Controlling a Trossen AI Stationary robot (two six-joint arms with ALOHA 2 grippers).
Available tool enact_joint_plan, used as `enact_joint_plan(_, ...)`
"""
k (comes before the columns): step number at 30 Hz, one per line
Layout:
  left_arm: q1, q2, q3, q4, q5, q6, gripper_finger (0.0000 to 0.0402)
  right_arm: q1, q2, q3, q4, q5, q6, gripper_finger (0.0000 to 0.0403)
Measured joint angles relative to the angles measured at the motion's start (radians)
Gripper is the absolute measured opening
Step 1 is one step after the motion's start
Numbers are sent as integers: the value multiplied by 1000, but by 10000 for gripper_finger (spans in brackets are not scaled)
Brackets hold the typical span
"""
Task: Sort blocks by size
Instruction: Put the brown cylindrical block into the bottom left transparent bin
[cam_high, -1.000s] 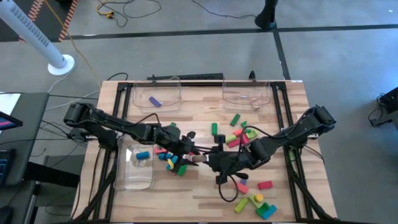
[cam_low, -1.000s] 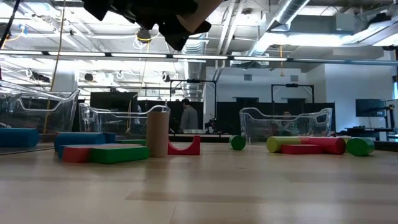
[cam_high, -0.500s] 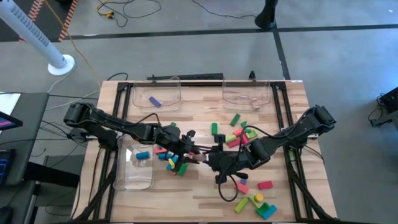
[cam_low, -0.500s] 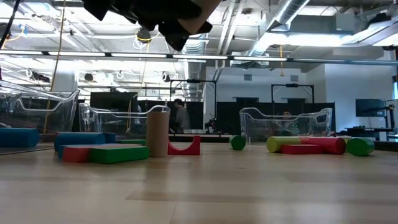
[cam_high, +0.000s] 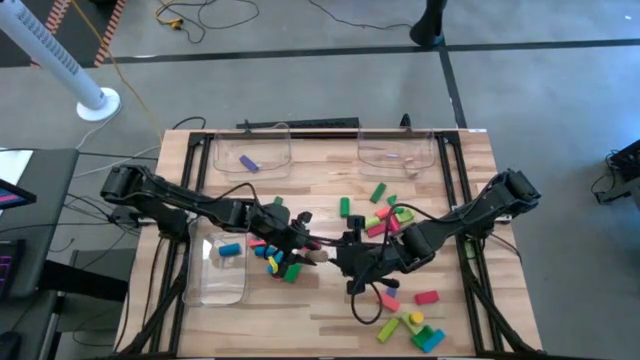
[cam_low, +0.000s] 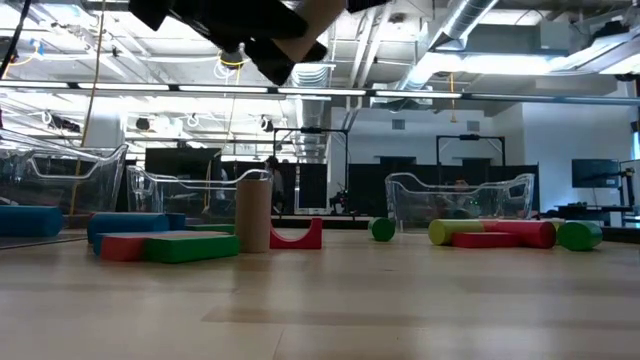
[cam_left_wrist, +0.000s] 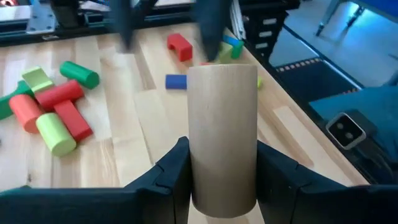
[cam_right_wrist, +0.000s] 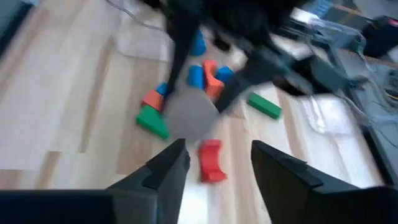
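Both arms meet over the middle of the table (cam_high: 330, 300). The left gripper (cam_left_wrist: 221, 180) is clamped on a plain wood cylinder (cam_left_wrist: 222, 134), fingers snug against its two sides. You see this best from the left wrist; from above it's just a pale speck (cam_high: 316, 254) between the two dark tools. In the low view only its end (cam_low: 318, 12) pokes out at the top edge, with the rest of the arm cut off.

The right gripper (cam_right_wrist: 214, 163) sits just beside it, facing that same cylinder. Its fingers stand apart with nothing between them. The right wrist picture is smeared, so the grey round shape (cam_right_wrist: 191, 115) ahead of it is probably the cylinder's end, but I can't say for sure.

The blocks are scattered in a few bunches:
- a small heap (cam_high: 278, 262) under the left arm, partly covered by it, colours hard to separate
- green, red and yellow pieces (cam_high: 382, 212) behind the right arm
- another clump (cam_high: 415, 328) at the near right corner

In the low view a second wood cylinder (cam_low: 253, 212) stands upright next to a red arch (cam_low: 297, 236).

Three clear bins:
- the left bin (cam_high: 218, 290) holds a blue block (cam_high: 230, 250)
- the far left bin (cam_high: 252, 150) holds a purple one (cam_high: 249, 163)
- the far right bin (cam_high: 398, 152) has something faint in it I can't make out
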Motion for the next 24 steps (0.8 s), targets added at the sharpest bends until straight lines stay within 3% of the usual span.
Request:
enact_joint_plan(5,1,-67,0,-114,-25,7,129,7,0,0,-40,19,37,242)
enact_joint_plan(13,-25,-242,0,-393,-137,-7,129,7,0,0,-119,19,101,244)
enact_joint_plan(24,-106,-460,0,-862,-321,-231,130,8,0,0,-220,16,169,244)
